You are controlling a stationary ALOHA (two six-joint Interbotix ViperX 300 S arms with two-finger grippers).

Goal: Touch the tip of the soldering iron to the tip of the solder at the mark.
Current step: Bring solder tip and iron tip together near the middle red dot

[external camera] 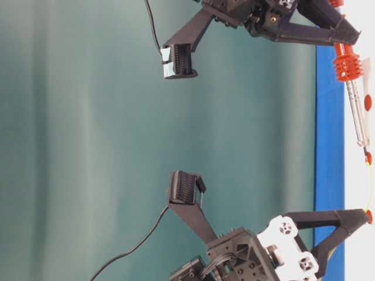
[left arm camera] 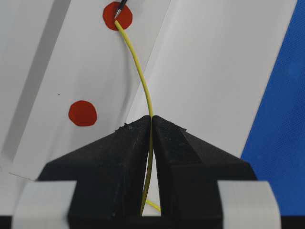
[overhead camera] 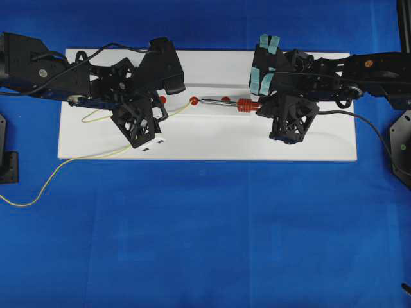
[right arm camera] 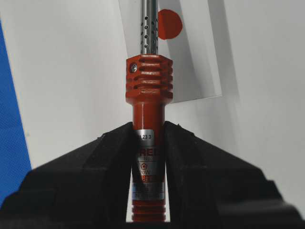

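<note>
Kid: Black fingers are sitting right up close in the left wrist view. What are they doing?

Helper: That left gripper is squeezing tight on the solder, the thin yellow wire. It is curving away over the white board.

Kid: Where is the wire's end going?

Helper: It is lying on a red dot, and the dark tip of the soldering iron is meeting it right there.

Kid: Who is holding that iron?

Helper: The right gripper is pinching its red handle, so it is closed on it too. The silver shaft is pointing toward the wire, passing beside another red dot.

Kid: And the rest of the wire?

Helper: It is trailing off the board onto the blue cloth, and the iron's black cord is running off the other way.
</note>
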